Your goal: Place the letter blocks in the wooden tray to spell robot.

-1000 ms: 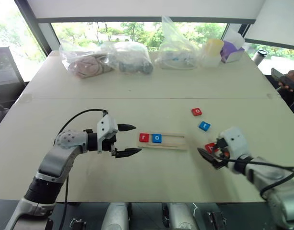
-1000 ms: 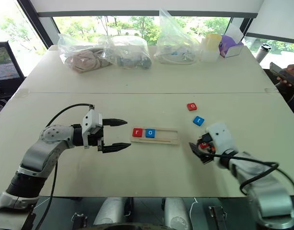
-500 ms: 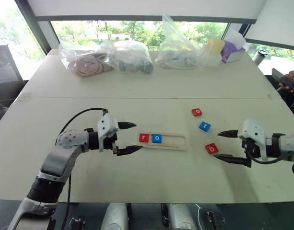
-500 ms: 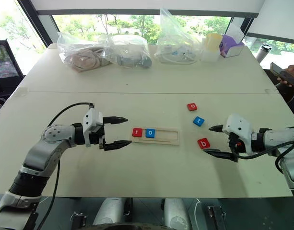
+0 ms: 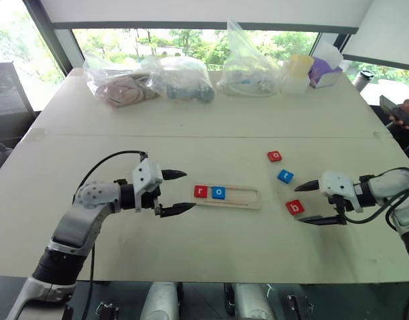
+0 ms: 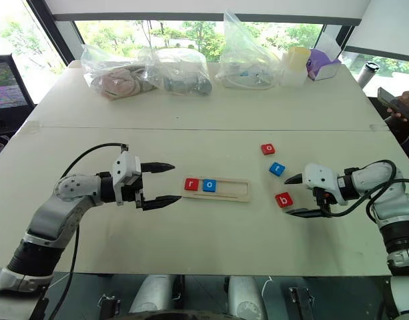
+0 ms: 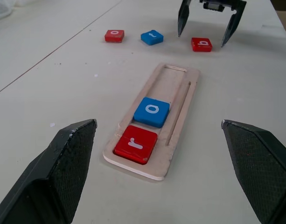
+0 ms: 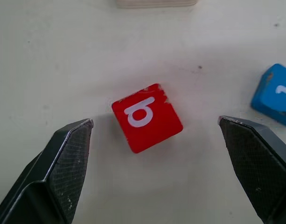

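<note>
Red letter block marked b [image 8: 146, 117]: lying flat on the worktop [image 5: 204, 127], skewed a little, well to the right of the wooden tray [image 5: 247, 197], apart from its neighbours. Squarely between the fingers of the right gripper [image 6: 299, 196], spread wide, touching nothing, one fingertip [image 8: 70, 144] on each side of the block with clear gaps.

Probably light, stiff and smooth-faced, thin enough to sit barely proud of the worktop. Best taken by two opposite side edges, fingertips low and nearly on the worktop; likely to slide or pivot if pinched across corners, so worth squaring the gripper to the block's skew first.

Blue block [image 5: 285, 176] just beyond it, bearing what looks like a t; red o block [image 5: 274, 156] further back.

In the tray: red r block [image 7: 136, 143] in the end slot, blue o block [image 7: 151, 112] touching it in the next, the rest bare. By judgement, b due next in the third slot.

Left gripper [image 5: 175, 192] hovering just beside the r end of the tray, spread wide, empty.

At the far edge, clear bags [image 5: 151, 80] and small containers [image 5: 297, 72].
</note>
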Tool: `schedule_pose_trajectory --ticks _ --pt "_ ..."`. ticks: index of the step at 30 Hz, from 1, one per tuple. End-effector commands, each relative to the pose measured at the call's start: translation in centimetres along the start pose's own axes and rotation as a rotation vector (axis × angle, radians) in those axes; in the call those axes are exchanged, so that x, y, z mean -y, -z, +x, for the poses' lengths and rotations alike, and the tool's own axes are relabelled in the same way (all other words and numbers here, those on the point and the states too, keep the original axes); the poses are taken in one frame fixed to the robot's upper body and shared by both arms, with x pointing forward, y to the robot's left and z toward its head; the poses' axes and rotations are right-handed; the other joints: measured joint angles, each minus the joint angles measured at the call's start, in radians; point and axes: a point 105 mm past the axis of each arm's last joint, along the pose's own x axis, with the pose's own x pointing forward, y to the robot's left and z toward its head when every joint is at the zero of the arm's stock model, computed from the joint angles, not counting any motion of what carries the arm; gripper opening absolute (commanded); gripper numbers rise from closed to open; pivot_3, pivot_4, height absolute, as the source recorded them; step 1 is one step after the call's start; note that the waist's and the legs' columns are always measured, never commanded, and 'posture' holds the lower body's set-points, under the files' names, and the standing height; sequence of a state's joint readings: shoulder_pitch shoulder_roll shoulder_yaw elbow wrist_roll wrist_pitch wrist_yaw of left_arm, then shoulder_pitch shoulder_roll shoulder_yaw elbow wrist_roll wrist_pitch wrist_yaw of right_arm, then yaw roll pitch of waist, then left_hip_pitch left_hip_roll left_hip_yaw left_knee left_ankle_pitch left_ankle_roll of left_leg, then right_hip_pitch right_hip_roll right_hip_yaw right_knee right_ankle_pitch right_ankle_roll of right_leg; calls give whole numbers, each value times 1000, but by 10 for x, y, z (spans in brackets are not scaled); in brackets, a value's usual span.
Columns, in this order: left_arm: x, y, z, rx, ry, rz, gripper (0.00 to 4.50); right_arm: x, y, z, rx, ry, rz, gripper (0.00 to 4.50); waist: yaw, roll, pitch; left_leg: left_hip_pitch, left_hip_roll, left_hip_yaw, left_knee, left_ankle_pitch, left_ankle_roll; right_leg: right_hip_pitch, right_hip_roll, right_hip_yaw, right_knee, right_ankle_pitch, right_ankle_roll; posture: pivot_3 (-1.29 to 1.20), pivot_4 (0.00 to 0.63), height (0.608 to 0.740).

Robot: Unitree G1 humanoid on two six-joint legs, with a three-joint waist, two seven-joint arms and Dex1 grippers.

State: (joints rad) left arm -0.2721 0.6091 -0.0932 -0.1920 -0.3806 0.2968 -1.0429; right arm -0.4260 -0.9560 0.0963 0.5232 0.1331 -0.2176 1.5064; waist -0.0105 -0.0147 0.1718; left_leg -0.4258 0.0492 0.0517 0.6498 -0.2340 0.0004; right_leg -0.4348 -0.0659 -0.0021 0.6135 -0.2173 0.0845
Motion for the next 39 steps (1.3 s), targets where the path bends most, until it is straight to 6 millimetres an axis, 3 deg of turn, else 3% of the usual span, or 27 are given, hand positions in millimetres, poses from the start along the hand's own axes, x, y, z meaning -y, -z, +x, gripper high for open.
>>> schedule_pose_trajectory --ticks 1,9,12,17,20,25,29,39 --pt "-2 -11 -5 18 -25 42 4500 4 -3 -1 0 -11 -43 4429 -1 0 0 0 0 0 0 0 0 0 0 0 0 0 0 0 150 740" --pt "-4 -10 -7 11 -50 41 4500 6 -2 9 13 -22 -69 4429 -2 0 0 3 0 0 0 0 0 3 0 0 1 0 0 0 150 740" --pt "-4 -10 -8 10 -54 42 4500 5 -2 12 11 -27 -72 3736 -3 0 0 7 0 0 0 0 0 5 0 0 1 0 0 0 150 740" --pt "-6 -11 -7 11 -63 46 4500 4 -5 16 40 -16 -63 1148 -4 0 0 11 1 0 0 0 0 9 0 0 1 1 -2 0 150 740" --pt "-6 -11 -6 12 -64 46 4500 4 -19 15 91 -7 -47 1109 -4 0 0 12 1 0 0 0 0 10 0 0 1 1 -2 0 150 740" --pt "-7 -10 -4 15 -67 43 4500 0 -62 18 180 -21 13 1109 -3 2 1 12 1 1 -1 0 0 8 0 1 1 1 -2 0 150 740" --pt "-7 -10 -3 20 -69 43 4500 -6 -98 33 248 -47 134 1109 0 2 1 12 1 0 -2 0 0 8 0 0 1 1 -2 0 150 740" --pt "1 -16 -4 44 -13 60 4500 8 -123 76 142 -15 163 1109 -1 2 1 6 1 1 -1 0 -1 3 -1 0 1 1 -2 0 150 740"
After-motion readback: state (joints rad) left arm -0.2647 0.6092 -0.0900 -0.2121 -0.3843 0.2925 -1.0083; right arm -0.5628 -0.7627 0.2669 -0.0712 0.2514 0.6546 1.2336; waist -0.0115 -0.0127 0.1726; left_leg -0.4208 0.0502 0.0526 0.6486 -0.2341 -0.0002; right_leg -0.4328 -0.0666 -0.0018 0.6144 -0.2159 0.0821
